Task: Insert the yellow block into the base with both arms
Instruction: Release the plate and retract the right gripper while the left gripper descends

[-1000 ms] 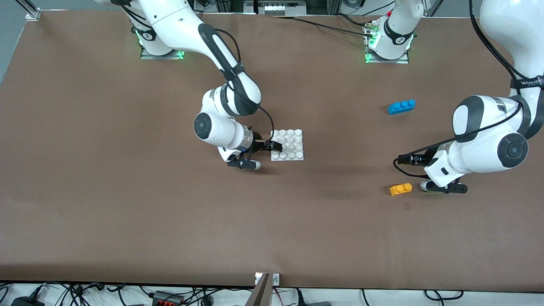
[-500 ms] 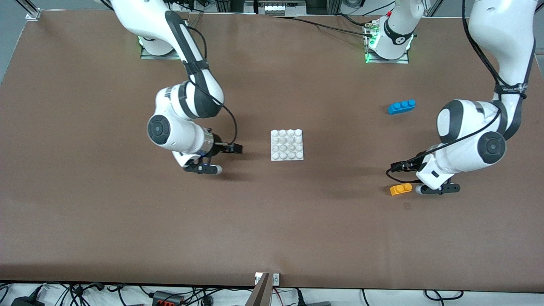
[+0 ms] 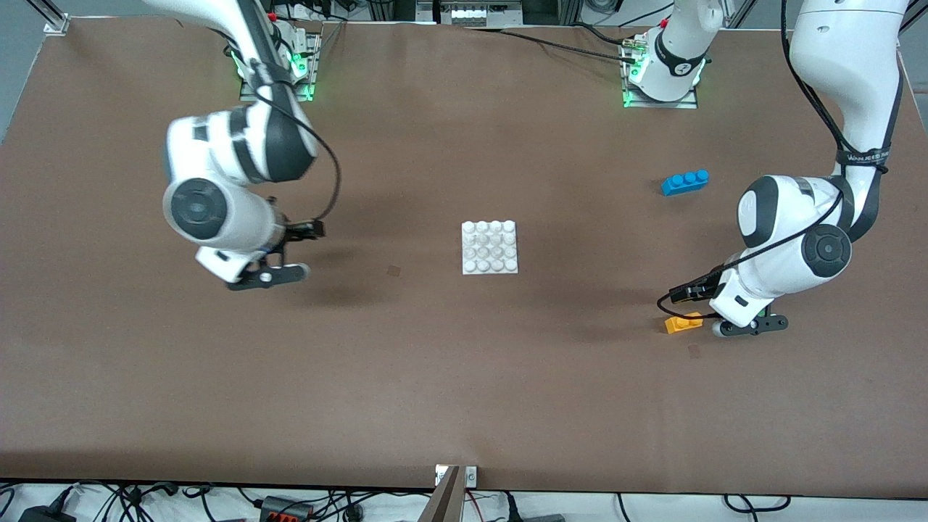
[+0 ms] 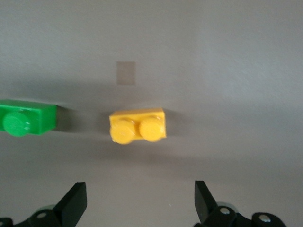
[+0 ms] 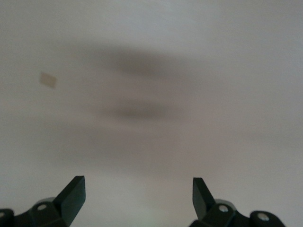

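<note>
The yellow block (image 3: 684,322) lies on the table toward the left arm's end, studs up. In the left wrist view the yellow block (image 4: 138,126) is ahead of the fingers, not between them. My left gripper (image 3: 750,324) hovers low right beside it, open and empty (image 4: 140,203). The white studded base (image 3: 490,247) sits alone at the table's middle. My right gripper (image 3: 264,277) is open and empty (image 5: 137,194), over bare table toward the right arm's end, well away from the base.
A green brick (image 4: 26,118) lies beside the yellow block; in the front view my left hand hides it. A blue three-stud brick (image 3: 685,182) lies farther from the front camera. Small pale patches mark the table (image 3: 394,270), (image 3: 694,351).
My right arm has swung away from the base toward its own end of the table. My left gripper has shifted a little closer to the yellow block. The blocks and base have not moved.
</note>
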Robot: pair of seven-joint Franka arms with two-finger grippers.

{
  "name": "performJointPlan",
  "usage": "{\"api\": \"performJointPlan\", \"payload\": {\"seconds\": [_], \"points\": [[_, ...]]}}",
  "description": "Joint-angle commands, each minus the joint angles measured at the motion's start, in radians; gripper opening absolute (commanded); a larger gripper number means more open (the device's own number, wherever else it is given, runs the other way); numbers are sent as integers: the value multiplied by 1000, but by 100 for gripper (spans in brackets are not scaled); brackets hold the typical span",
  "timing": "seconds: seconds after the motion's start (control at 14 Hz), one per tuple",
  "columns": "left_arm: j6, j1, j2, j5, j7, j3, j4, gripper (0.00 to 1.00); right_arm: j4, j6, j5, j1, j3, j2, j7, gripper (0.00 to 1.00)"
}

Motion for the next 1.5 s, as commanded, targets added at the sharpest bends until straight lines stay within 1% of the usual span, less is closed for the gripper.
{"api": "performJointPlan", "payload": {"seconds": [0.0,0.07,0.14,0.21,0.29,0.36,0.43,0.5,0.57,0.64,0.71,0.79,0.86,0.93,1.0,1.07,1.21,1.29,1.43], "points": [[3,8,49,22,-26,3,52,100,50,-195,-16,5,-96,-90,-57,100],[3,-2,56,16,-28,3,54,100,88,-303,-15,-1,-136,-112,-59,100],[5,-2,79,13,-28,3,55,100,122,-379,-16,-7,-155,-132,-57,100],[7,0,88,13,-29,3,55,100,133,-417,-9,-56,-141,-176,-59,100],[7,-3,95,14,-29,3,61,100,125,-431,-4,-143,-76,-222,-60,100],[7,-5,117,16,-29,3,108,100,122,-425,-4,-246,11,-251,-57,100],[4,-5,137,16,-31,3,133,100,127,-421,-12,-353,111,-258,-78,100],[3,-5,153,16,-29,3,147,100,124,-422,-77,-450,233,-273,-97,100],[3,-8,164,19,-29,3,150,100,96,-415,-170,-546,364,-310,-92,100],[5,-8,170,22,-26,3,152,100,58,-372,-217,-646,493,-340,-88,100],[7,-8,177,22,-23,4,153,100,-35,-246,-246,-769,628,-412,-88,100],[7,-3,197,24,-17,4,181,100,-130,-90,-246,-864,708,-481,-88,100],[7,-3,214,25,-14,4,204,100,-164,-44,-221,-913,719,-511,-94,100],[7,-5,216,25,-14,4,210,100,-163,-53,-166,-934,713,-519,-91,100],[7,-2,214,25,-14,4,210,100,-163,-51,-132,-932,674,-514,-88,100],[7,-3,216,27,-14,6,212,100,-163,-48,-122,-926,651,-511,-86,100],[8,-8,231,25,-14,7,213,100,-133,-42,-136,-896,638,-517,-79,100],[16,-14,239,25,-14,9,215,100,-120,-42,-157,-883,635,-511,-66,100],[57,-17,240,34,-17,12,213,100,-117,-57,-164,-833,577,-519,-25,100]]}}
